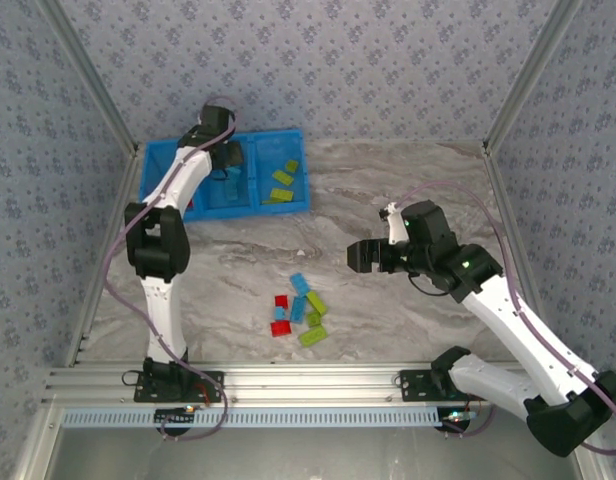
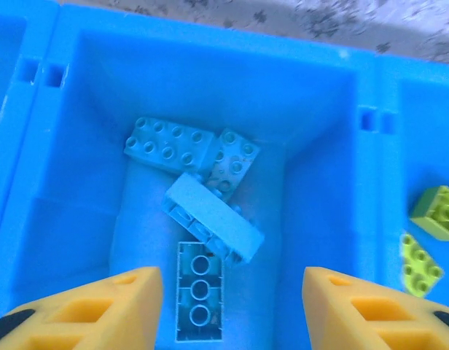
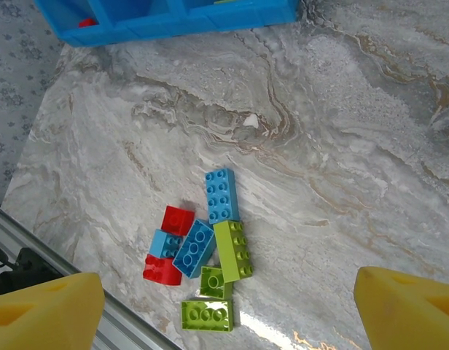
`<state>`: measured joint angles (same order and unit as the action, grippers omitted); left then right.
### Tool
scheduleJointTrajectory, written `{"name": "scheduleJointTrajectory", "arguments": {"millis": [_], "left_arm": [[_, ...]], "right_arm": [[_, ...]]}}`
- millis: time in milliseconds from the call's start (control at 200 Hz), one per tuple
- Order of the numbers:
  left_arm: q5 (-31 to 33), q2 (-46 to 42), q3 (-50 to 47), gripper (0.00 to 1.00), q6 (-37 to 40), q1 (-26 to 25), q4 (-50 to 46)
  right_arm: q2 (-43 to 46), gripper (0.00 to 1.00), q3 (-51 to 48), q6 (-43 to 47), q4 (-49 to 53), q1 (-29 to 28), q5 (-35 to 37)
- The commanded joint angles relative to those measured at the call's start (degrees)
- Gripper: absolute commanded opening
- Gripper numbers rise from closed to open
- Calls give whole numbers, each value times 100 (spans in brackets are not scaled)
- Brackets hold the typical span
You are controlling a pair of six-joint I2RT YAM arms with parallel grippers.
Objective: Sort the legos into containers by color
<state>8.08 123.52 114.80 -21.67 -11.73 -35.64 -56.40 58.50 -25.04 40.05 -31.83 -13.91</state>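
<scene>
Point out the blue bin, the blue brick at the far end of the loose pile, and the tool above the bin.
blue bin (image 3: 210, 25): right wrist view, its front wall.
far blue brick (image 3: 221, 195): right wrist view, its studded top.
left tool (image 2: 230, 292): left wrist view, midway between its yellow fingers.

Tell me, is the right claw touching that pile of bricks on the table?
Apart. The top external view shows the right gripper beside the loose bricks, with bare table between them.

Grey marbled tabletop, blue-grey floral-patterned walls, aluminium rail along near edge
</scene>
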Motion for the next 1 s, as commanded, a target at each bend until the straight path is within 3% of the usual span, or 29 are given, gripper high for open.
{"name": "scheduleJointTrajectory", "arguments": {"millis": [0,170,305,440,545,610,760,994], "left_arm": [[-336,-913,-265,52,-60,-92,-235],[-654,-2995,-2564,52,-214,-627,593],[-1030,-4499,-3892,51,548,-1216,891],[-2315,-5877,-4919,49,1641,-1419,965],[-3453,-6744,-5468,56,3048,-1570,627],[-3933,-7130,-5798,64,4190,-1636,256],[-4347,-7718,-6758,79,6159,-1653,-148],[-4532,-7477,-7056,98,6309,-1657,-134]], "right_arm": [[-130,91,-118,-117,-40,10,137],[-559,90,-405,-705,-465,-30,336],[-1004,89,-713,-847,-1085,-396,14],[-1611,87,-809,-708,-1228,-911,169],[-2237,86,-697,-518,-1346,-1274,-7],[-2645,85,-572,-407,-1428,-1486,-37],[-3511,73,-250,-217,-1440,-1788,105],[-4052,50,-234,-94,-1538,-1892,400]]}}
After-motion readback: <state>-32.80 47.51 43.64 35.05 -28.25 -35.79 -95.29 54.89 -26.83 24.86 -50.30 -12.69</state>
